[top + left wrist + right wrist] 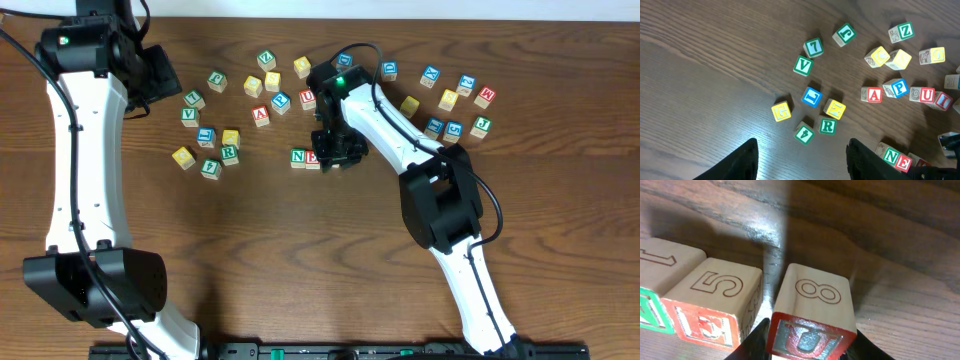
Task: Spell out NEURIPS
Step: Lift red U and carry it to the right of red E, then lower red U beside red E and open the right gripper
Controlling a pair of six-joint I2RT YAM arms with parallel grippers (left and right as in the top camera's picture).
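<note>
A green N cube (298, 157) and a red E cube (312, 158) stand side by side mid-table. My right gripper (336, 153) is shut on a red U cube (812, 336), its dark fingers (756, 342) against both sides. The U cube rests just right of the E cube (707, 322), a narrow gap between them. The N cube (650, 311) shows at the left edge. My left gripper (802, 165) hangs open over bare wood at the back left (150, 75). A green R cube (827, 125), a blue P cube (899, 88) and a red I cube (942, 100) lie loose.
Other letter cubes lie scattered across the back: a red A (874, 94), a green V (803, 65), a yellow cube (781, 111) and a cluster at the back right (455, 100). The right arm (400, 135) crosses the middle.
</note>
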